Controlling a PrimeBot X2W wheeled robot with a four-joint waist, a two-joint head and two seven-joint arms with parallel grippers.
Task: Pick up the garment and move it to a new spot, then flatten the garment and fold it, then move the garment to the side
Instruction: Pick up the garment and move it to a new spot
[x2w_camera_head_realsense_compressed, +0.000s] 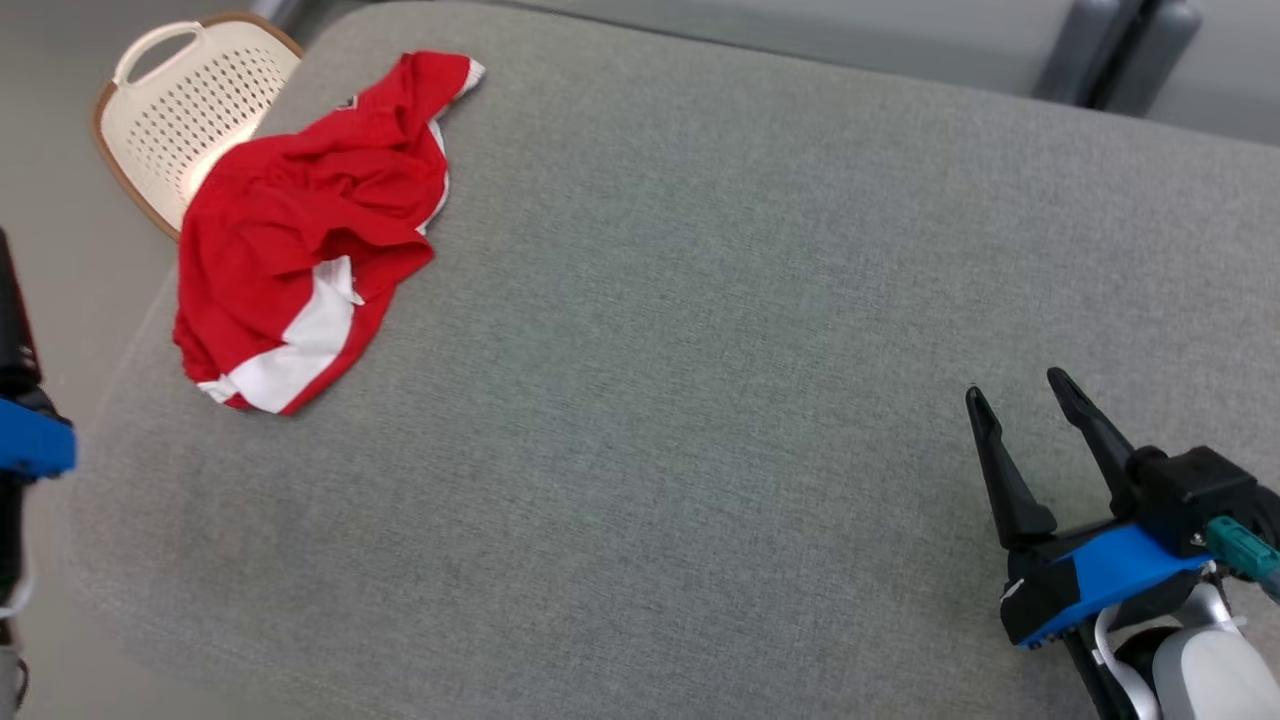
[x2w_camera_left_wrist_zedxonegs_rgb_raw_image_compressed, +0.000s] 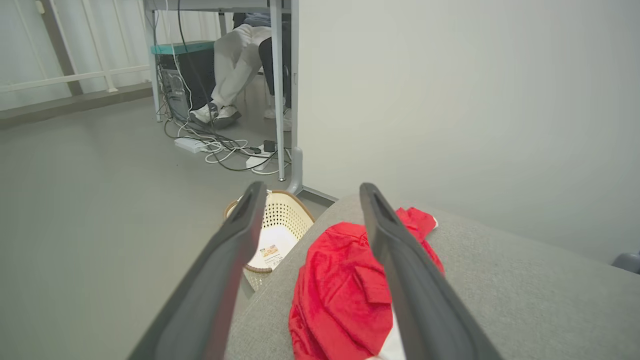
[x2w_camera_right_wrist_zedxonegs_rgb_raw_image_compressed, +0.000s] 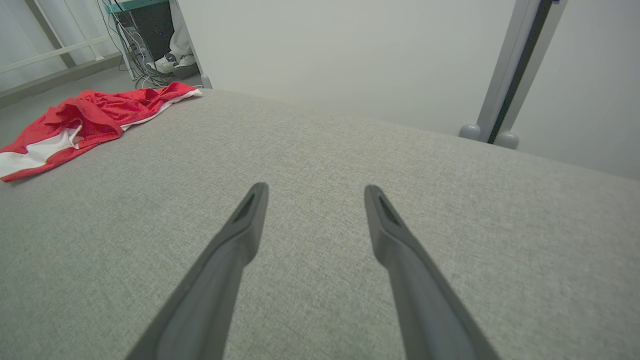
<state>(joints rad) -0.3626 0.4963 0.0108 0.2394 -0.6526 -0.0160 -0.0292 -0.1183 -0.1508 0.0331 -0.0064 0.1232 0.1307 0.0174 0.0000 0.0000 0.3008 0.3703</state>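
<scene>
On the grey cushion (x2w_camera_head_realsense_compressed: 700, 420), the crumpled red-and-white garment (x2w_camera_head_realsense_compressed: 300, 240) lies heaped at the far left corner beside a perforated basket (x2w_camera_head_realsense_compressed: 190, 110), perhaps overhanging the edge, though that is hard to tell. The left gripper (x2w_camera_left_wrist_zedxonegs_rgb_raw_image_compressed: 312, 192), spread and empty, points at the heap, likely lining up the first pick. The right gripper (x2w_camera_head_realsense_compressed: 1015, 385), likewise spread and empty, hovers well apart at the near right.

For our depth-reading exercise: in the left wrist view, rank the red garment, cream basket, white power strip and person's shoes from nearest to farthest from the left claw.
1. red garment, on the cushion by the left claw.
2. cream basket, on the floor beside the cushion.
3. white power strip, among cables.
4. person's shoes, under the desk.
</scene>
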